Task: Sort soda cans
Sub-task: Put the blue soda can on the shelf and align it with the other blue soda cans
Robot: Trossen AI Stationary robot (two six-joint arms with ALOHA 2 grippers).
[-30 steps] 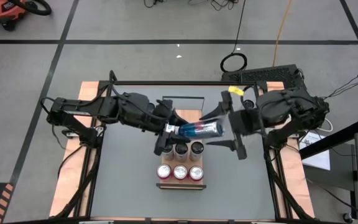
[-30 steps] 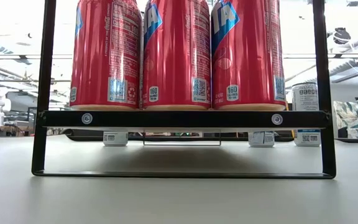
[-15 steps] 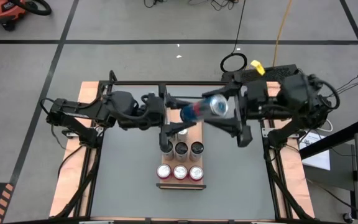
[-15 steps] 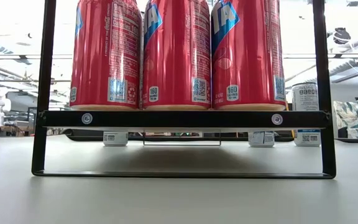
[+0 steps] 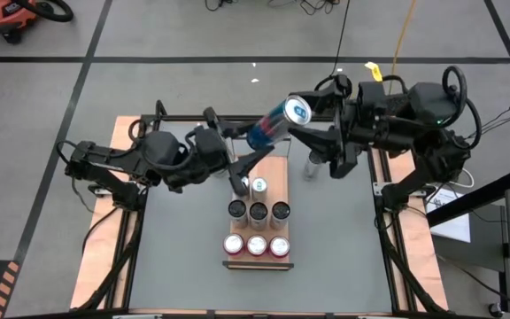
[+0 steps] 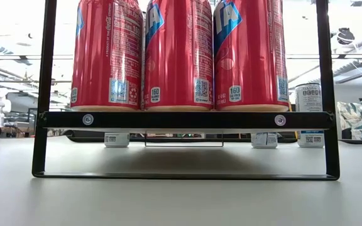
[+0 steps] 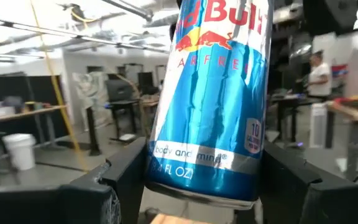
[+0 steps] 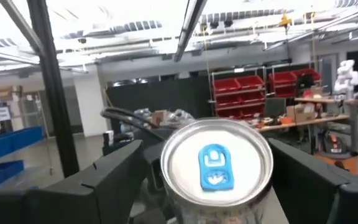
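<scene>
A slim blue soda can (image 5: 275, 124) hangs tilted in the air above the table's far side, pale top (image 5: 299, 111) pointing up and to the right. My left gripper (image 5: 253, 142) is shut on its lower end (image 7: 201, 180). My right gripper (image 5: 305, 117) is open, one finger on either side of the can's top (image 8: 216, 165). Below, a black rack (image 5: 257, 263) holds three red cans (image 5: 256, 245), three dark-topped silver cans (image 5: 258, 211) and two pale-topped cans (image 5: 258, 184), all standing upright. My left gripper pinches the blue can's bottom end (image 7: 166, 177) between its two fingers, which lie across the can. It comes from the table's left, slanting upward. The can is lifted clear of everything, tilted with its top higher and toward the right.
Two silver cans stand right of the rack, under my right arm. In the low view the red cans (image 6: 178, 56) sit on the rack's raised shelf (image 6: 181, 119), and two more cans stand behind at the right. A black frame (image 5: 237, 119) borders the table's far edge.
Both grippers have risen and gone toward the far edge, tipping from pointing down to slightly above level. The blue can has gone with them: it lay level just above the rack's cans and now hangs higher, tilted, its top raised toward the far right.
</scene>
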